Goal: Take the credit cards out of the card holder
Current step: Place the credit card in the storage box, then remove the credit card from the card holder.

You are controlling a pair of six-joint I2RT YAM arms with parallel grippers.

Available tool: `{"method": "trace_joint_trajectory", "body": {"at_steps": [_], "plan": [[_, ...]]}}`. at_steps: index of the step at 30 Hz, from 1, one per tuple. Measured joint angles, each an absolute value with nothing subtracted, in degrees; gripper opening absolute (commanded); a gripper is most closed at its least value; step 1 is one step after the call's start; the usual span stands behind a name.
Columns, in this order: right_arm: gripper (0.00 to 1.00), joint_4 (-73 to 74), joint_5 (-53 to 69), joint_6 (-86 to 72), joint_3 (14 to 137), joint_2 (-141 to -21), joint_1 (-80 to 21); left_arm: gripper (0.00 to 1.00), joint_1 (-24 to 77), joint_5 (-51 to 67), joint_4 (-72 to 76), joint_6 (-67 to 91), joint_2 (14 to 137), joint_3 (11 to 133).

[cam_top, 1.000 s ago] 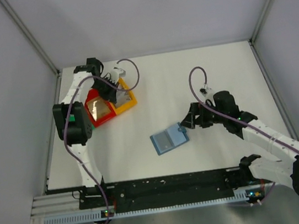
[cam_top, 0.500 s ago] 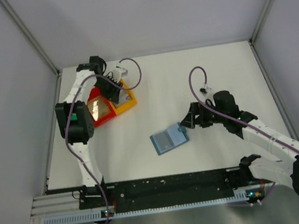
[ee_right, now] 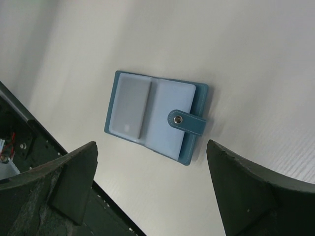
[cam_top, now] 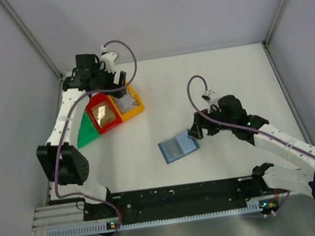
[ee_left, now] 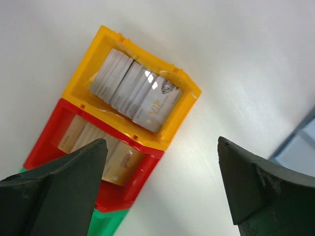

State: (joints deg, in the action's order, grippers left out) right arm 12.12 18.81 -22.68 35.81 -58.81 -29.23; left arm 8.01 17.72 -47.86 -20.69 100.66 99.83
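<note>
The blue card holder (cam_top: 178, 145) lies open on the white table, its snap strap folded over the right panel. In the right wrist view the card holder (ee_right: 156, 117) shows a grey card (ee_right: 130, 109) in its left pocket. My right gripper (cam_top: 193, 131) hovers open just right of it, with nothing between its fingers (ee_right: 151, 143). My left gripper (cam_top: 116, 84) stands open and empty at the far end of the trays, above them (ee_left: 161, 142). Silver credit cards (ee_left: 135, 91) lie in the yellow tray (ee_left: 88, 59), and gold cards (ee_left: 118, 160) in the red tray (ee_left: 49, 142).
Yellow tray (cam_top: 139, 105), red tray (cam_top: 92, 112) and green tray (cam_top: 86, 134) sit in a row at the far left, close to the left wall. A black rail (cam_top: 180, 196) runs along the near edge between the arm bases.
My left gripper has opened and risen above the trays, uncovering the green tray. The right gripper still hovers by the card holder.
</note>
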Motion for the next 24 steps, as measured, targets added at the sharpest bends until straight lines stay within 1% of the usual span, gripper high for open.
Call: {"method": "trace_joint_trajectory", "body": {"at_steps": [3,7,9,12,14,16,19,20,23,24], "plan": [[0.89,13.4,15.2,-18.9,38.5,-60.7,-34.2,0.98,8.3,18.6,-39.6,-11.8,88.8,88.1],[0.87,13.8,9.1,-14.3,40.8,-65.1,-42.8,0.98,8.3,20.6,-27.4,1.5,71.7,68.6],[0.83,14.2,5.5,-12.5,41.6,-68.0,-47.3,0.98,8.3,22.2,-22.4,8.4,63.7,58.7],[0.75,13.7,1.6,-10.7,42.1,-72.0,-52.3,0.98,8.7,24.6,-16.3,16.8,55.5,46.5],[0.68,13.1,-0.1,-10.3,42.1,-74.0,-54.2,0.98,9.2,25.8,-13.8,20.8,52.0,40.4],[0.65,12.0,-1.4,-10.0,42.1,-76.1,-55.3,0.98,10.0,26.8,-11.6,24.9,48.9,33.9],[0.51,10.6,-2.3,-10.1,42.7,-79.2,-55.7,0.97,12.3,27.9,-8.3,30.3,46.0,26.6],[0.48,9.9,-2.6,-10.4,42.9,-80.1,-55.7,0.96,14.0,27.8,-6.5,32.1,45.6,24.2],[0.45,7.6,-3.1,-11.8,43.3,-81.8,-55.7,0.95,19.9,27.6,-2.8,36.2,46.3,20.7],[0.45,6.7,-3.1,-12.6,43.3,-82.4,-55.7,0.93,22.0,27.6,-1.2,37.5,47.2,20.1]]}}
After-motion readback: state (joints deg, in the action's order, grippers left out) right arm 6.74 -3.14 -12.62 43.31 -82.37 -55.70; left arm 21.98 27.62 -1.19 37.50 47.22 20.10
